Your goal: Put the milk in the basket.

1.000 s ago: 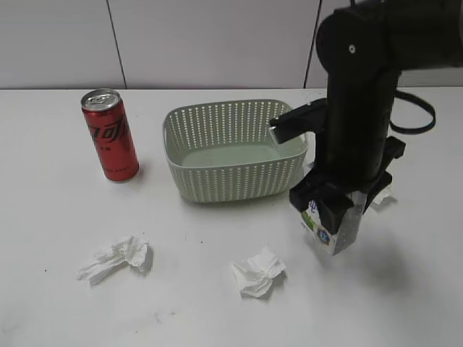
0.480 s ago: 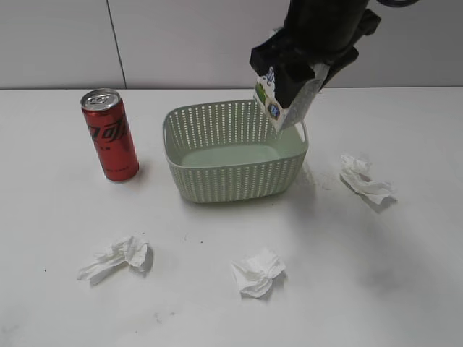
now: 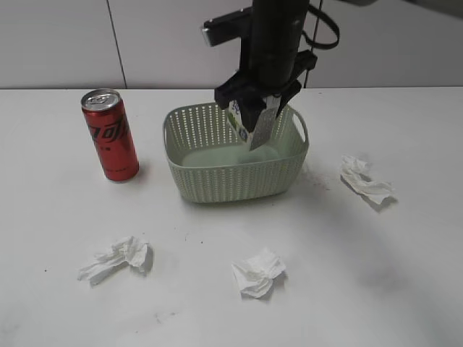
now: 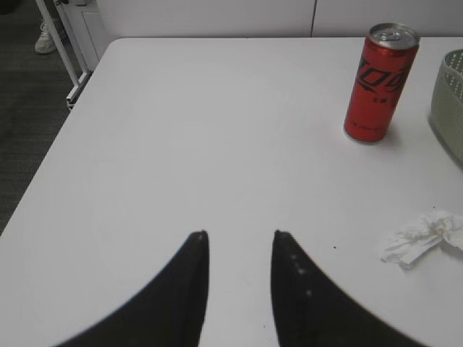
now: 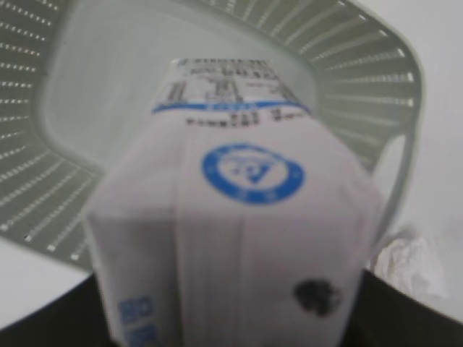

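You see the right gripper point(image 3: 255, 121) clamped on the milk carton point(image 3: 252, 127), tilted, partly inside the pale green basket point(image 3: 231, 177); a blue round logo shows, its print blurred; left gripper point(image 4: 239, 269) parted, holding nothing; red can point(image 3: 110, 135), lettering unreadable.

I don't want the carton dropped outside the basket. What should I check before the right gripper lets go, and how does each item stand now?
1. The milk is gripped by the right gripper: ok.
2. Milk is over the basket opening, inside the rim: ok in the exterior and right wrist views.
3. Basket floor below is free: ok.
4. Carton upright: not ok, it hangs tilted.
5. Carton bottom touching the basket floor: cannot tell.
6. The left gripper is away, open, over bare table near the red can: ok.
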`<state>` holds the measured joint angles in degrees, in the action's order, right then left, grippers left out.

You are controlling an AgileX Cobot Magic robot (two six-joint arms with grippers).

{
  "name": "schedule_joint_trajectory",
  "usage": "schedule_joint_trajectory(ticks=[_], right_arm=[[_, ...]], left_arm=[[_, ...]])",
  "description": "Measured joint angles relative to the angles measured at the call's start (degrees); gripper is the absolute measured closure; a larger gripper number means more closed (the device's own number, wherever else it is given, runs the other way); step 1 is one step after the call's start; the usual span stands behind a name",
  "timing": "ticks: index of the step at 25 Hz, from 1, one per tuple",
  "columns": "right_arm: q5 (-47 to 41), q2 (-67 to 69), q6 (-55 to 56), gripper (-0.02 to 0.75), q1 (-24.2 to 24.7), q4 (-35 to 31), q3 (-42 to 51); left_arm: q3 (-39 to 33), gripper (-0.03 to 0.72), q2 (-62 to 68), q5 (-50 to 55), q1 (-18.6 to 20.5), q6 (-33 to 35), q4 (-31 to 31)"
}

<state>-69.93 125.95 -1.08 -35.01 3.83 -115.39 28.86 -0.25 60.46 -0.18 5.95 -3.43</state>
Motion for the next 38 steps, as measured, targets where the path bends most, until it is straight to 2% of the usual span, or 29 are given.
schedule_joint_trajectory(ticks=[10, 12, 14, 16, 22, 31, 34, 38], right_arm=[[0.4, 10.9, -0.2, 0.377, 0.0, 0.3, -2.9], [1.2, 11.1, -0.7, 0.301, 0.0, 0.3, -3.1], [1.6, 11.1, -1.0, 0.164, 0.0, 0.3, -3.7], [1.4, 11.1, -1.2, 0.108, 0.0, 0.3, -4.7], [0.8, 6.1, -1.7, 0.103, 0.0, 0.3, -6.6], [0.6, -15.7, -2.3, 0.110, 0.0, 2.1, -7.0], [0.6, -22.4, -2.2, 0.115, 0.0, 2.2, -4.3], [0.6, -32.7, -1.3, 0.125, 0.0, 2.4, 6.7]], left_arm=[[0.0, 0.467, 0.0, 0.0, 0.0, 0.0, 0.0], [0.0, 0.467, 0.0, 0.0, 0.0, 0.0, 0.0], [0.0, 0.467, 0.0, 0.0, 0.0, 0.0, 0.0], [0.0, 0.467, 0.0, 0.0, 0.0, 0.0, 0.0], [0.0, 0.467, 0.0, 0.0, 0.0, 0.0, 0.0], [0.0, 0.467, 0.0, 0.0, 0.0, 0.0, 0.0], [0.0, 0.467, 0.0, 0.0, 0.0, 0.0, 0.0], [0.0, 0.467, 0.0, 0.0, 0.0, 0.0, 0.0]])
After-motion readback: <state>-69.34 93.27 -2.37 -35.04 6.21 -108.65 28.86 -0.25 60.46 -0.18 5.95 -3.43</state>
